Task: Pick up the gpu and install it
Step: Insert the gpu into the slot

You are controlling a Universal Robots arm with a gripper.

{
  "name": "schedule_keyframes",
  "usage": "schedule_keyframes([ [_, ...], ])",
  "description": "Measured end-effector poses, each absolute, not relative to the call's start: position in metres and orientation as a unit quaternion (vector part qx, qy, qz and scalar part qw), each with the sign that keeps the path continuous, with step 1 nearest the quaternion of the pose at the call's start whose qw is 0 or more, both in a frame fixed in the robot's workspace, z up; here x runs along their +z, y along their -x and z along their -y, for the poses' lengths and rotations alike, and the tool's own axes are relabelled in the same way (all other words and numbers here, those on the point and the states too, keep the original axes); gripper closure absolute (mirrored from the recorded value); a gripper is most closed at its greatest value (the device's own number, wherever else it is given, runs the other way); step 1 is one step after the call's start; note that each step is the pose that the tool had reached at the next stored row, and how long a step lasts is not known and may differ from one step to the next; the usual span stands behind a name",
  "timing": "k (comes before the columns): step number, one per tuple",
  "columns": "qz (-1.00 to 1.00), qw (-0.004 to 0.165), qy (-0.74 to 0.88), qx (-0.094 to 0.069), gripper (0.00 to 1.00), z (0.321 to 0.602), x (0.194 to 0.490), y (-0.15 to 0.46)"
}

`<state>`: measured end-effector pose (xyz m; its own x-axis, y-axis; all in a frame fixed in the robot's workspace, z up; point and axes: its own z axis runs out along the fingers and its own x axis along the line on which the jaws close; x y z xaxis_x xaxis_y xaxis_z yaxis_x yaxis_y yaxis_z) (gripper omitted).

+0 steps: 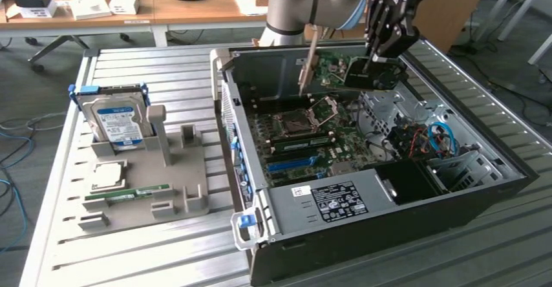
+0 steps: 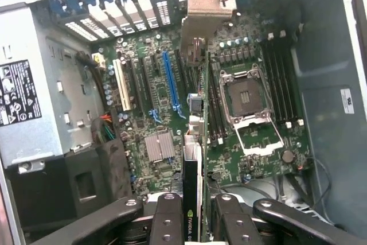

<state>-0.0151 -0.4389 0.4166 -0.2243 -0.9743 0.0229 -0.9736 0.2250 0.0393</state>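
Graphics card [image 1: 358, 75] held over open case [image 1: 483, 196].
Your fingers [image 2: 167, 222] clamped its edge; it looked light, stiff, fragile: best held by edges.

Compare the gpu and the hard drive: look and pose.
The gpu hangs in the gripper over the case; the hard drive stands upright in the grey holder. The gpu is a green board with a black cover; the hard drive is silver with a blue label. Both are flat rectangles.
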Motion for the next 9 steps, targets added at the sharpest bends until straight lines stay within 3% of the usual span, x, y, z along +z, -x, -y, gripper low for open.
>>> schedule_keyframes([
  [9,0.729,0.022,-0.684,-0.007,0.74,0.4390,0.4134,0.0151],
])
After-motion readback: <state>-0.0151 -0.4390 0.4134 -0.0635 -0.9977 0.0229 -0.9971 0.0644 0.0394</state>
